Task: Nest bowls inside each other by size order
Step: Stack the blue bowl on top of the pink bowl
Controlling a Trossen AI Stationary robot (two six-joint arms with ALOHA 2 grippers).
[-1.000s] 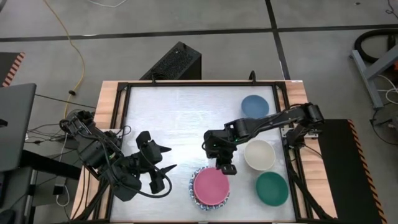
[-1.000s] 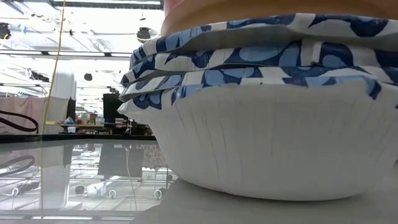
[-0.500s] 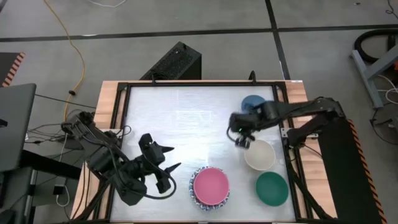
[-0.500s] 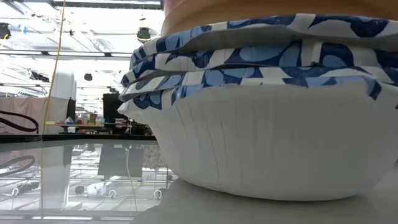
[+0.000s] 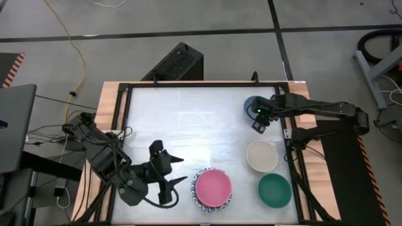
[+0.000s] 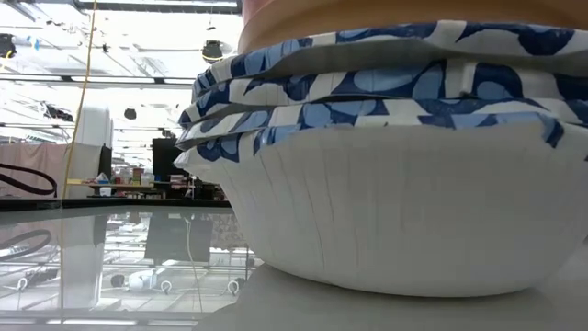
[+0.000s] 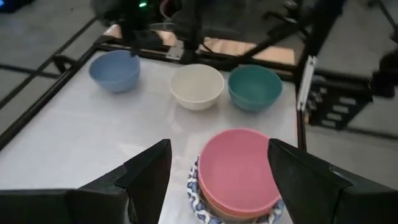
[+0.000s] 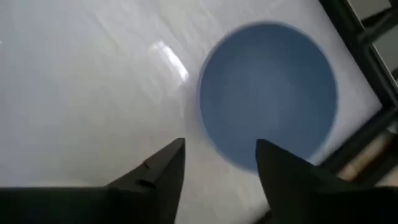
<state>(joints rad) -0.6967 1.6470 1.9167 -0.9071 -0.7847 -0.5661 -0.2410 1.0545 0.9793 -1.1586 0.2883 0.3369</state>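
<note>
A stack of bowls [image 5: 212, 189], pink on top and white ones with blue patterned rims below, stands near the table's front edge and fills the low view [image 6: 395, 184]. A cream bowl [image 5: 262, 156], a teal bowl [image 5: 274, 190] and a blue bowl [image 5: 254, 103] stand apart on the right. My right gripper [image 5: 258, 123] hovers open at the blue bowl's near rim [image 8: 236, 158], with nothing held. Left of the stack, my left gripper [image 5: 173, 172] is open and points at it; the pink bowl [image 7: 239, 171] shows between its fingers.
A black frame [image 5: 286, 125] edges the white table top, with wooden strips outside it. The table's far left half is bare white surface [image 5: 182, 119]. A black box [image 5: 176, 63] sits beyond the far edge, and cables lie on the floor to the left.
My right gripper has left the pink-topped stack and gone toward the table's far right, past the cream bowl, until it hangs over the blue bowl's near rim. My left gripper has crept a little toward the stack. No bowl has moved.
</note>
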